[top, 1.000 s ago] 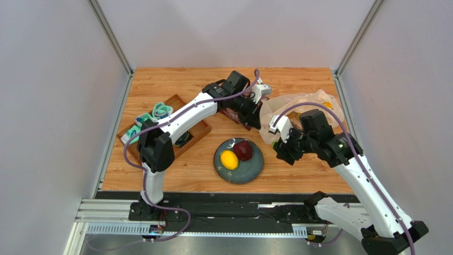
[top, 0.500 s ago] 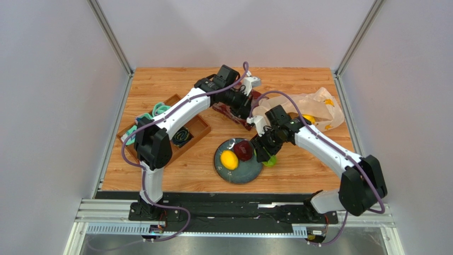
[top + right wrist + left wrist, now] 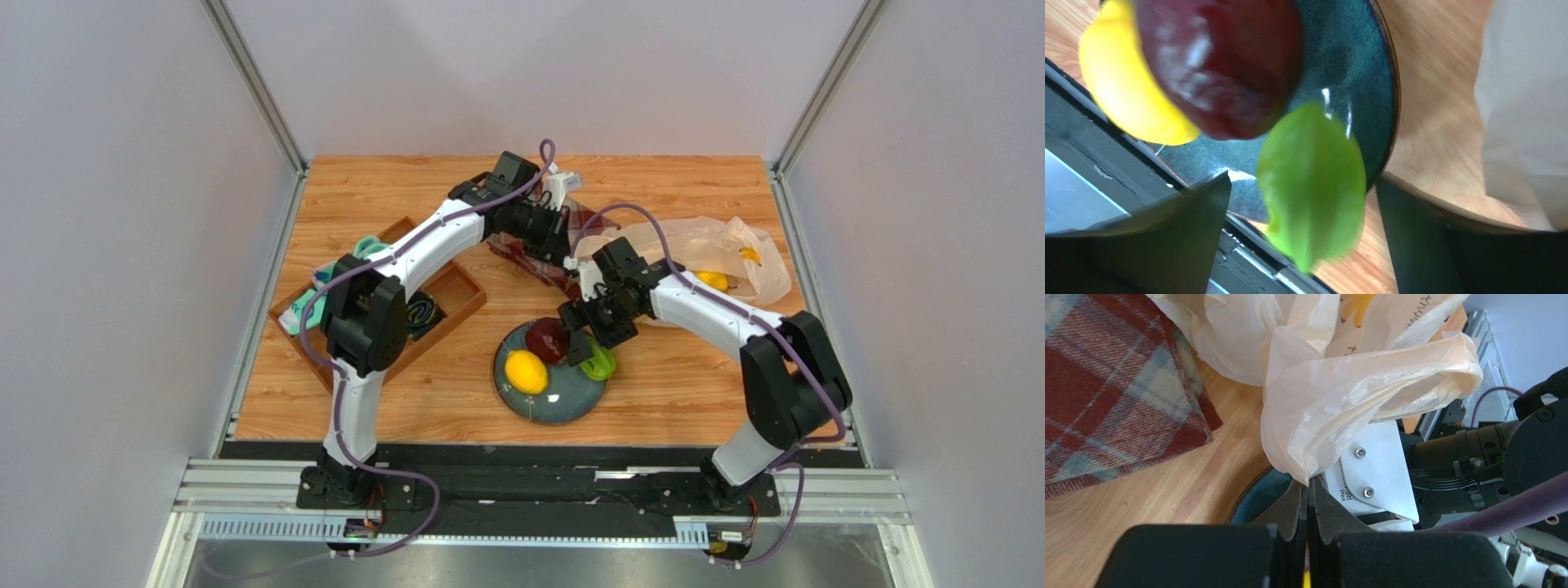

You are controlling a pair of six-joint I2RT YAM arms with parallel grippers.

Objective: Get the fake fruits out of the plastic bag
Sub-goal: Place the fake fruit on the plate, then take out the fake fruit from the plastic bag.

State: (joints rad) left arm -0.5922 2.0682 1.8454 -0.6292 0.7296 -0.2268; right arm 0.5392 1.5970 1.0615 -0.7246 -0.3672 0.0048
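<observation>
The plastic bag (image 3: 687, 245) lies at the back right; yellow fruit (image 3: 713, 279) shows through it. My left gripper (image 3: 567, 240) is shut on a bunched handle of the bag (image 3: 1352, 386), pinched at the gripper's tips (image 3: 1309, 489). My right gripper (image 3: 586, 347) hangs open over the right edge of the dark teal plate (image 3: 558, 398). A green fruit (image 3: 1312, 184), blurred, sits between the spread jaws of this right gripper (image 3: 1303, 180) without touching either. It also shows in the top view (image 3: 600, 363). The yellow lemon (image 3: 526, 371) and the dark red fruit (image 3: 546, 339) lie on the plate (image 3: 1352, 67).
A red plaid cloth (image 3: 1112, 386) lies under the left arm, beside the bag. A wooden tray (image 3: 456, 297) with coiled black and teal items stands at the left. The grey walls close in the table on three sides.
My right gripper has moved left from the bag to the plate's right edge, bringing the green fruit with it. My left gripper has shifted slightly left, still holding the bag.
</observation>
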